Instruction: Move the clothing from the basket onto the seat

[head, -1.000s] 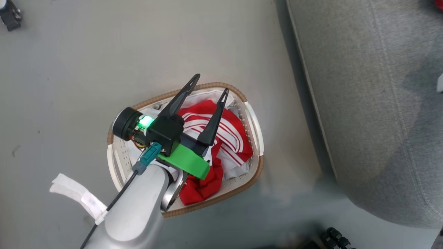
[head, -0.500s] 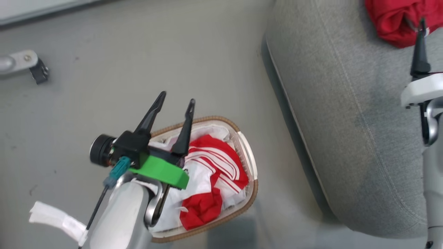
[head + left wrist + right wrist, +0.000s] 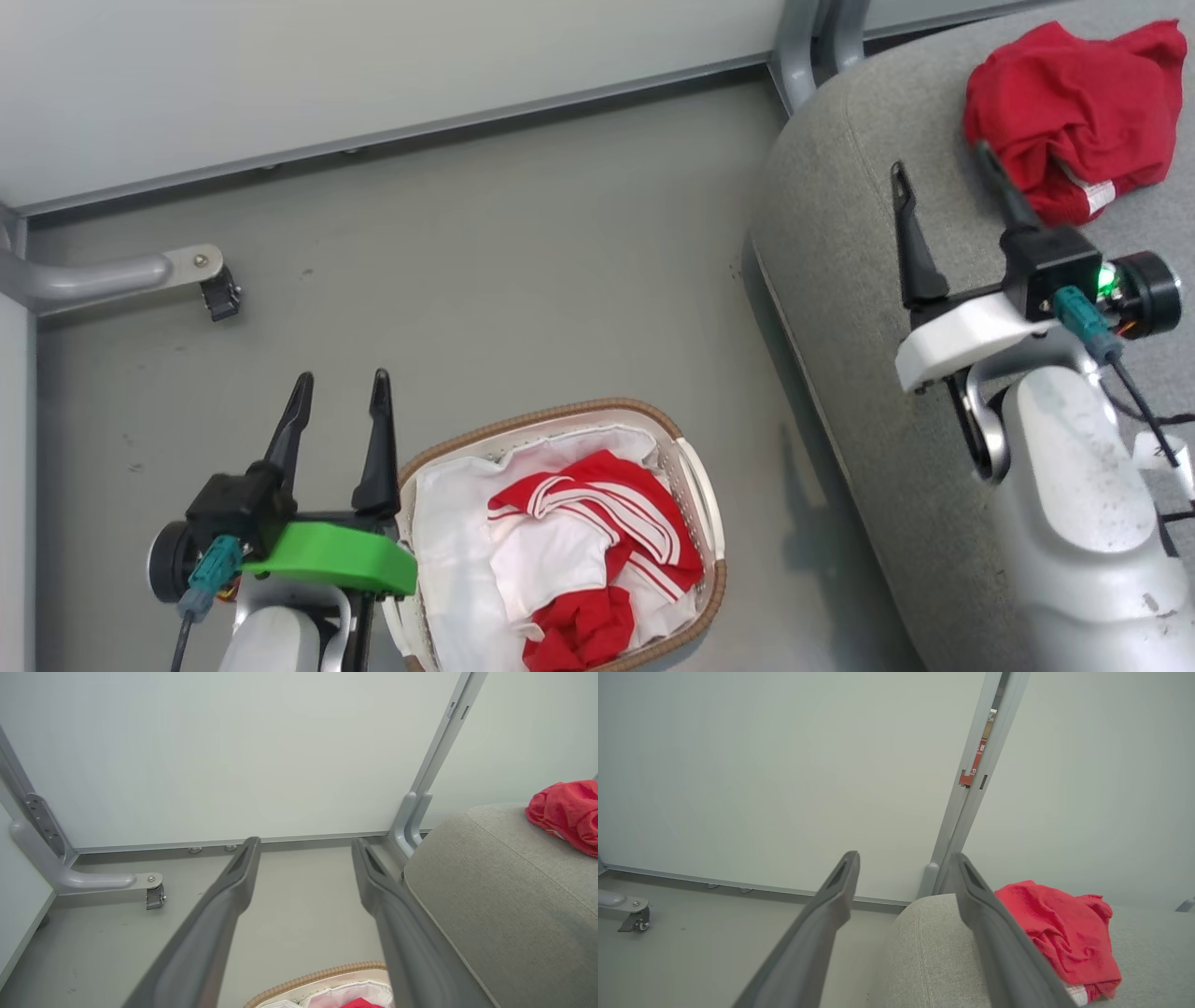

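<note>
One red jersey (image 3: 1074, 117) lies crumpled at the far end of the grey seat (image 3: 859, 224); it is also on the seat (image 3: 924, 952) as a red heap (image 3: 1059, 933) and at the right edge of the left wrist view (image 3: 567, 812). A red-and-white striped garment (image 3: 597, 532) lies in the white basket (image 3: 695, 476) on the floor, over its white liner (image 3: 448, 523). My left gripper (image 3: 341, 392) stands open and empty above the floor just left of the basket. My right gripper (image 3: 943, 173) is open and empty over the seat, short of the jersey.
A pale wall panel (image 3: 373, 65) runs across the back, with grey metal posts (image 3: 812, 37) behind the seat. A grey frame foot with a caster (image 3: 201, 275) sticks out over the floor at the left. Bare floor (image 3: 523, 261) lies between the basket and the wall.
The head camera has tilted up, bringing in the wall, the right arm and the jersey. The left gripper has drawn back from over the basket to its left side, still open.
</note>
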Available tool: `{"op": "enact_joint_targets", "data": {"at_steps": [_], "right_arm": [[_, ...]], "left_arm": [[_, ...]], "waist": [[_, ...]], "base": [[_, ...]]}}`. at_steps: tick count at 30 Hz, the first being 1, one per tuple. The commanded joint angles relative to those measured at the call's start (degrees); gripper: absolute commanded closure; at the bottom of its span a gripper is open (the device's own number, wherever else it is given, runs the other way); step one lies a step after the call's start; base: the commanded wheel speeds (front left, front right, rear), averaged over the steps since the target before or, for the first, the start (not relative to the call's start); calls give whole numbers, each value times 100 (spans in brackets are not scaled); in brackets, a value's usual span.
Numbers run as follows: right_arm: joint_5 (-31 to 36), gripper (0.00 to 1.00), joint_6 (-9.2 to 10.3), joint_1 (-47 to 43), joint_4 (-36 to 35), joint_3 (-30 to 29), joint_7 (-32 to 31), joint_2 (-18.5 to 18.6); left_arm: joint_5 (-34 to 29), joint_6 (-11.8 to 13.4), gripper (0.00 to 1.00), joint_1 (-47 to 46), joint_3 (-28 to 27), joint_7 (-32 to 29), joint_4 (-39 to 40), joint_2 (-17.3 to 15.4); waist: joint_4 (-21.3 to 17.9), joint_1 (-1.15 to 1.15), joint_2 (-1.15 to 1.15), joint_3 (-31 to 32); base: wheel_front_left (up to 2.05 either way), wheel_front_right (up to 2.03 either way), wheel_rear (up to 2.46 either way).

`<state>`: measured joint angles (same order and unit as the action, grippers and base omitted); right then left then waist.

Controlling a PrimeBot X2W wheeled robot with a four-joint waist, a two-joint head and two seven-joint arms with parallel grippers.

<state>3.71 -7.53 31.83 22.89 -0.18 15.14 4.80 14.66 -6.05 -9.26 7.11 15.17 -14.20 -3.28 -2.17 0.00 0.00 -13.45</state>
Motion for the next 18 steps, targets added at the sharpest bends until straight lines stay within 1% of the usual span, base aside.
{"op": "enact_joint_targets", "data": {"at_steps": [1, 6, 9, 13, 18], "right_arm": [[-92, 0, 8, -218, -54, 40, 2, -48], [-367, 0, 8, -817, -196, 279, 2, -169], [-634, 0, 8, -1220, -348, 611, 2, -184], [-950, 0, 8, -1658, -492, 764, 2, -178], [-1053, 0, 8, -2053, -592, 899, 2, -175]], "left_arm": [[82, 32, 0, 194, -125, -3, 29, 8], [103, 30, 0, 588, -354, -3, 9, 33], [214, 40, 0, 791, -432, -2, 16, 37], [354, 58, 0, 1004, -437, -3, 6, 38], [429, 104, 0, 1174, -429, -3, 3, 37]], "waist": [[230, 0, 0, 350], [321, 0, 0, 594], [357, 0, 0, 732], [382, 0, 0, 893], [373, 0, 0, 1052]], "base": [[0, 0, 0], [0, 0, 0], [0, 0, 0], [0, 0, 0], [0, 0, 0]]}}
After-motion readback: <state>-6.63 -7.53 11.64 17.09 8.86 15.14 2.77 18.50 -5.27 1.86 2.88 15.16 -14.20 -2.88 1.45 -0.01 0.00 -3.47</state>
